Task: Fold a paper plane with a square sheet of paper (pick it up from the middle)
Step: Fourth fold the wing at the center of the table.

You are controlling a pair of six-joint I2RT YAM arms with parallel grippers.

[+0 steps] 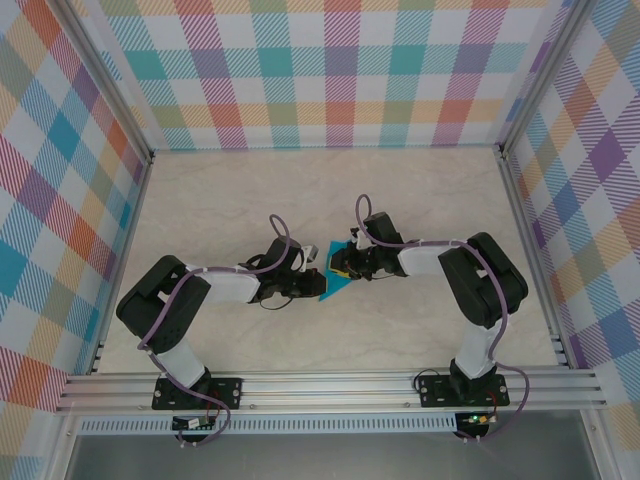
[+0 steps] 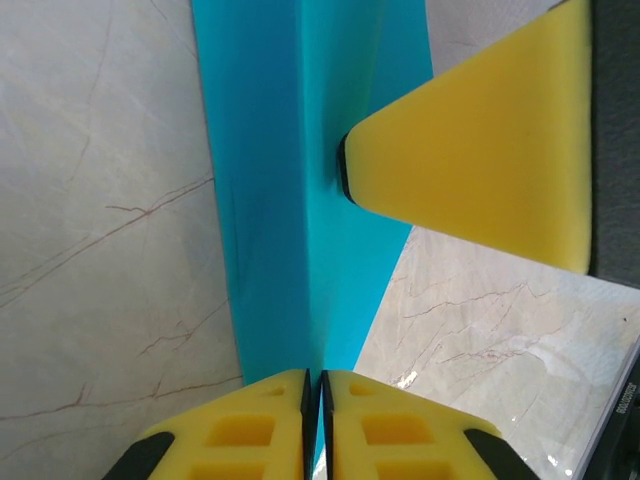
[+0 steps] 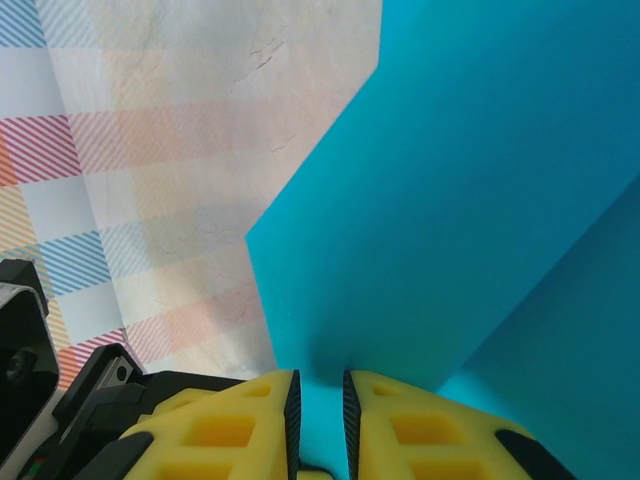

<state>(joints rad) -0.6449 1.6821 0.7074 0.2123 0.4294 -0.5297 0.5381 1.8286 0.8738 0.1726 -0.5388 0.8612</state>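
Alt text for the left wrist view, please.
A folded teal-blue paper sheet runs up the frame, its lower end pinched in the yellow left gripper. The yellow right gripper meets its right side, above a pale marbled table.

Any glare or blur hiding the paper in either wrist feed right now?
Left wrist: teal paper sharp, small glare spots on the table beside it. Right wrist: paper evenly lit, soft shadow at the right gripper, plaid reflections washing the table.

Bright, even light; faint glare on table [image 2: 405,380].
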